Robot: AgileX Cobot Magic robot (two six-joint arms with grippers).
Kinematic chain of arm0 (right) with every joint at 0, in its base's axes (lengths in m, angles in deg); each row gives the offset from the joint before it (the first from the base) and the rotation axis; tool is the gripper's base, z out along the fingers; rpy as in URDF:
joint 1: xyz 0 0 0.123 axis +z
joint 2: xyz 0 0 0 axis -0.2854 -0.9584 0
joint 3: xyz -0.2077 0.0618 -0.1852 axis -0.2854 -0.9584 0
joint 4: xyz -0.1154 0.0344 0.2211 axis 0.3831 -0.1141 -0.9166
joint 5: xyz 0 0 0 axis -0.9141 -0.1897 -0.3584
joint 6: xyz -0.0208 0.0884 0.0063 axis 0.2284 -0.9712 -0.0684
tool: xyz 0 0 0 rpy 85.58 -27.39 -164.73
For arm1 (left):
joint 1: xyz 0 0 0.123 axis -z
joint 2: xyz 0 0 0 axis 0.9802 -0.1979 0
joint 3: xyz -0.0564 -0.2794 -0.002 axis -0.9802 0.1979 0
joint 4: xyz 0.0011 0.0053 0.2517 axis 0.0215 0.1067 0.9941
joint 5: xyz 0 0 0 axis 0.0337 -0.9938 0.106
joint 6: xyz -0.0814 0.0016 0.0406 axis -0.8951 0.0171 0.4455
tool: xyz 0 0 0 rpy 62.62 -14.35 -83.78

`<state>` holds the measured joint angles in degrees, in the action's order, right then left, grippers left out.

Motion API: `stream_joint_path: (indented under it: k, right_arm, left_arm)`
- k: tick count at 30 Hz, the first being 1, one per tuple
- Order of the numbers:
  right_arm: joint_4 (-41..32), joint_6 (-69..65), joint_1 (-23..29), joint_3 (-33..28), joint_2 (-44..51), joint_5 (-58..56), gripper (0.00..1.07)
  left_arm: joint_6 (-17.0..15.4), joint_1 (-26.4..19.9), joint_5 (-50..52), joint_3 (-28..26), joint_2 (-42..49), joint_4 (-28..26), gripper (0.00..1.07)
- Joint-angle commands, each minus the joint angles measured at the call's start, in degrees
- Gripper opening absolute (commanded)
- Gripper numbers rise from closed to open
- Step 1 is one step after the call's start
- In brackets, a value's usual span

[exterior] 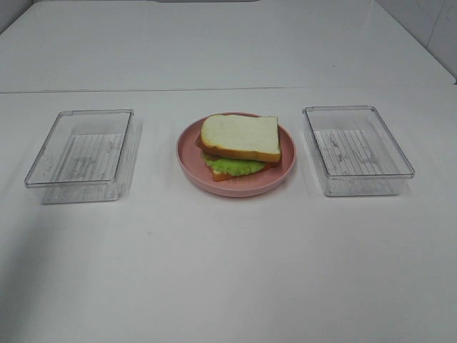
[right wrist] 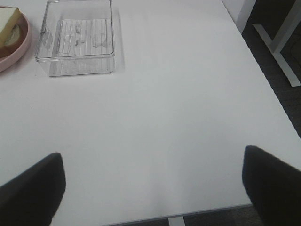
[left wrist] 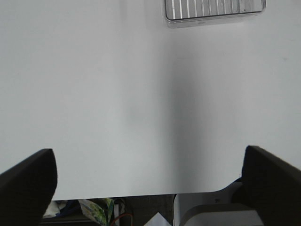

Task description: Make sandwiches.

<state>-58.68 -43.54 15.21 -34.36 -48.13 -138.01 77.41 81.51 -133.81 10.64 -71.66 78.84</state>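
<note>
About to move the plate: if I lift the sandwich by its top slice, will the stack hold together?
Probably not: the sandwich looks like loose layers, the lettuce sticking out beyond the top bread slice. The slice looks thick, likely soft and light. Gripping the whole stack seems safer.

White-bread sandwich [exterior: 240, 139], green lettuce [exterior: 233, 166], pink plate [exterior: 190, 161]

The exterior high view looks down from the near side onto the white table [exterior: 228, 271], facing its far edge, with the pink plate [exterior: 235, 182] centred between two clear trays. The left wrist view hovers over the table's near left edge, catching only the left tray [left wrist: 214, 12]. The right wrist view sits at the near right edge, facing inward; it shares the right tray [right wrist: 77, 40] and the plate's rim [right wrist: 19, 59] with the high view.
</note>
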Motion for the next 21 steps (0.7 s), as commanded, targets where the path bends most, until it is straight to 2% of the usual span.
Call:
stream_joint_path:
  k: [1,2,4,5,6,11,12,13,15,21]
  right_arm:
    - [0.2,0.5,-0.2,0.0,1.7,0.1,0.99]
    - [0.2,0.5,-0.2,0.0,1.7,0.1,0.99]
    - [0.2,0.5,-0.2,0.0,1.7,0.1,0.99]
    - [0.2,0.5,-0.2,0.0,1.7,0.1,0.99]
    - [0.2,0.5,-0.2,0.0,1.7,0.1,0.99]
    - [0.2,0.5,-0.2,0.0,1.7,0.1,0.99]
    - [0.2,0.5,-0.2,0.0,1.7,0.1,0.99]
    - [0.2,0.5,-0.2,0.0,1.7,0.1,0.99]
    - [0.2,0.5,-0.2,0.0,1.7,0.1,0.99]
    - [0.2,0.5,-0.2,0.0,1.7,0.1,0.99]
  left_arm:
    - [-0.5,-0.1,2.3,6.0,9.2,-0.4,1.02]
    - [-0.5,-0.1,2.3,6.0,9.2,-0.4,1.02]
    - [-1.1,-0.1,3.8,9.4,16.4,-0.4,1.02]
    - [-1.1,-0.1,3.8,9.4,16.4,-0.4,1.02]
    - [-1.3,-0.1,4.3,11.2,21.0,-0.4,1.02]
    - [-1.1,-0.1,5.4,14.4,30.0,-0.3,1.02]
    - [-1.1,-0.1,5.4,16.2,34.7,-0.3,1.02]
    - [-1.1,-0.1,5.4,16.2,34.7,-0.3,1.02]
    - [-0.9,-0.1,5.4,18.7,41.1,-0.3,1.02]
    - [0.2,-0.1,5.3,23.2,49.4,-1.3,1.02]
